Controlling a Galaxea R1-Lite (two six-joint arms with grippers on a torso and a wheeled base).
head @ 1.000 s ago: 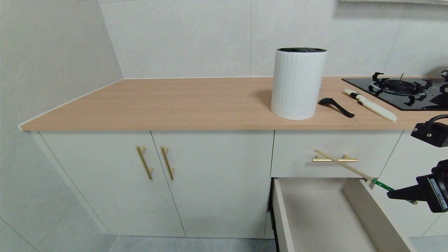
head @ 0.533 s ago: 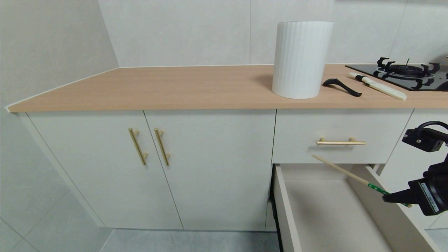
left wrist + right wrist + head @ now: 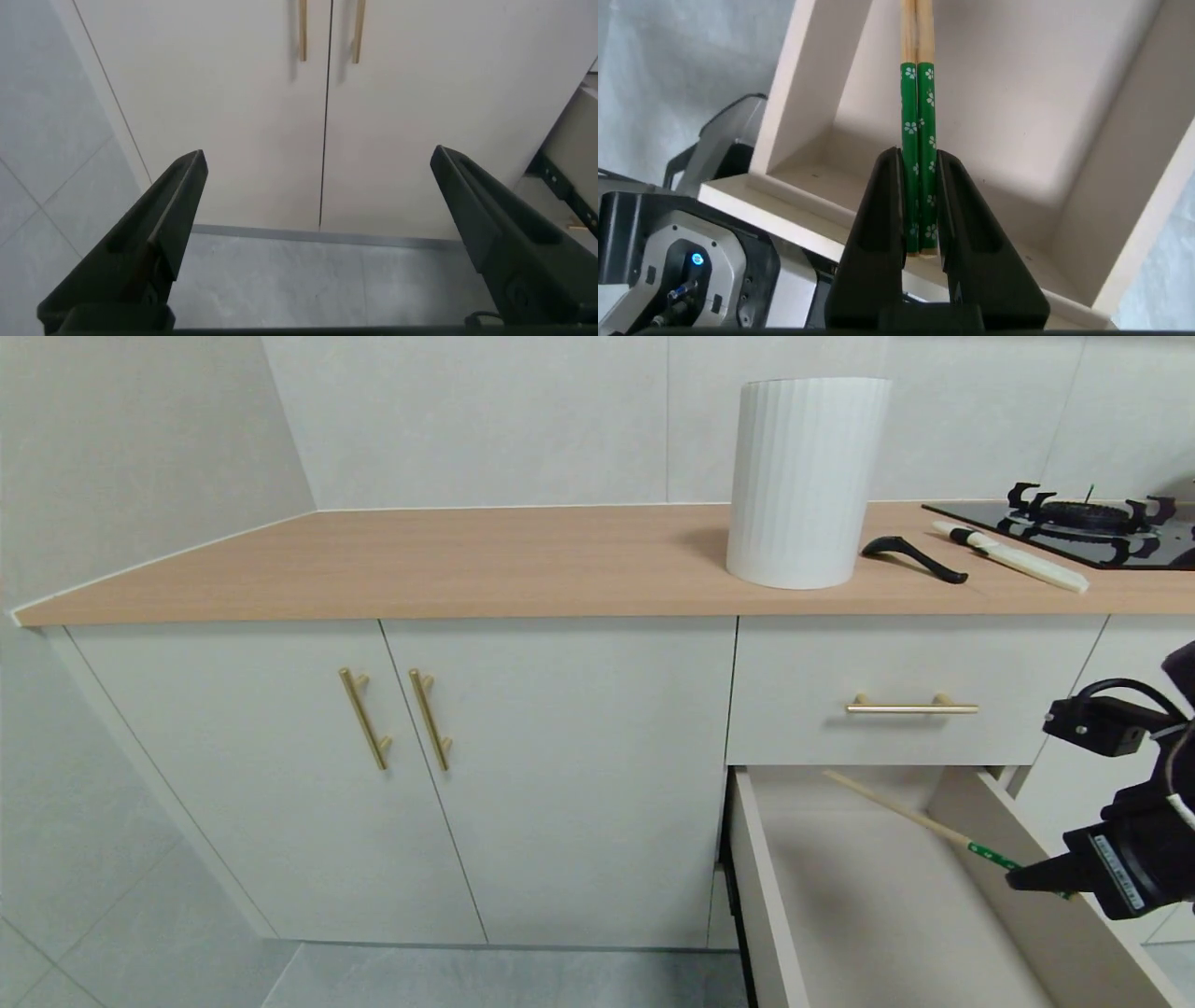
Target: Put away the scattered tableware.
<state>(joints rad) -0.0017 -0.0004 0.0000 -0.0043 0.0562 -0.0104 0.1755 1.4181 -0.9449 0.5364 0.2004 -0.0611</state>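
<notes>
chopsticks (image 3: 916, 103), slim pale wood with green flowered ends, clamped between right gripper (image 3: 917, 166) fingers, angled over open drawer (image 3: 758, 887), left gripper (image 3: 318, 163) fingers wide apart, ribbed white cylinder (image 3: 805, 481) on woodgrain counter (image 3: 420, 560)

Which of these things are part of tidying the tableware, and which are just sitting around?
Job: green-ended wooden chopsticks in right hand, open white drawer, black curved utensil, cream knife.
Just there: white ribbed cylinder, black gas hob, gold-handled cupboard doors.

Chopsticks (image 3: 920, 819) lower, into the drawer (image 3: 758, 887)
</notes>
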